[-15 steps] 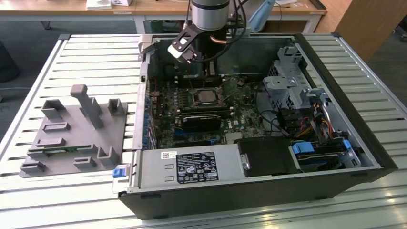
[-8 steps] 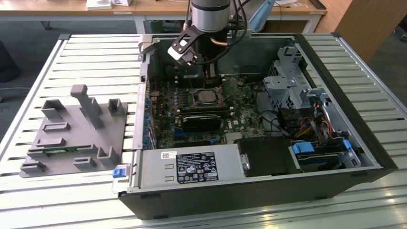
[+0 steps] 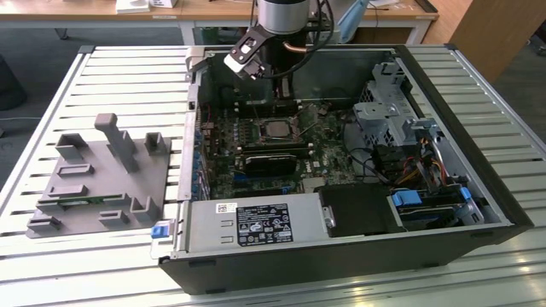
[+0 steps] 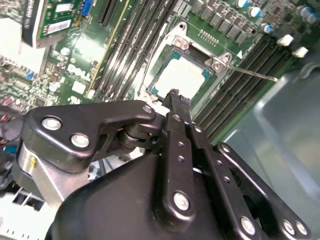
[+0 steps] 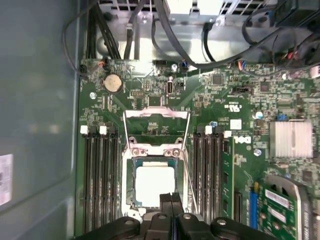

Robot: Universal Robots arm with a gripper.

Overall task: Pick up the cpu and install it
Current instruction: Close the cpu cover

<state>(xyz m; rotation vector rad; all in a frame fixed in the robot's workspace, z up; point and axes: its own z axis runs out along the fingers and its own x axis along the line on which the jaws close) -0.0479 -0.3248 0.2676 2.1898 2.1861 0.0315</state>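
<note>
Gripper (image 5: 170, 197) fingers clenched together, nothing between them. Cpu (image 5: 155, 186) lies flat in motherboard socket (image 5: 128, 175), just beneath fingertips, silvery top up; contact with tips cannot be told. Retention frame (image 5: 156, 125) swung open, beyond cpu from gripper. Memory slots (image 5: 100, 175) flank gripper both sides. Gripper reaches into open computer case (image 3: 341, 262)

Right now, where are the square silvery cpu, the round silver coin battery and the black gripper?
Square silvery cpu (image 5: 155, 185): first wrist view, middle of its top plate.
Round silver coin battery (image 5: 113, 82): first wrist view, centre of its face.
Black gripper (image 5: 171, 196): first wrist view, between its fingertips.
</note>
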